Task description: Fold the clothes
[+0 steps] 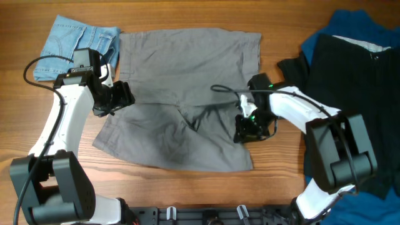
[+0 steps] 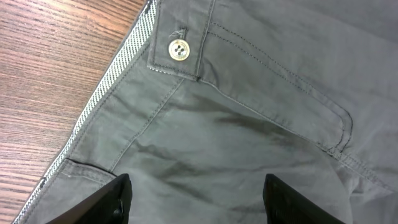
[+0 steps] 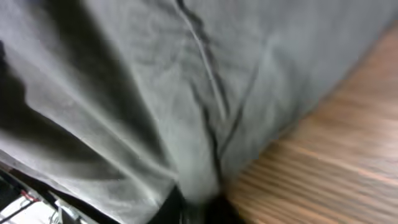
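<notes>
Pinching the leg-end edge of the grey shorts [image 1: 181, 75], the right gripper [image 1: 245, 134] is clenched on cloth whose long axis runs from it toward the left gripper [image 1: 124, 99], spread open just above the waistband button [image 2: 179, 49].

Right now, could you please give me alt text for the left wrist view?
The grey shorts fill the frame, waistband with a pale button at top, wooden table at left. The left pincer hangs open over the cloth.
</notes>
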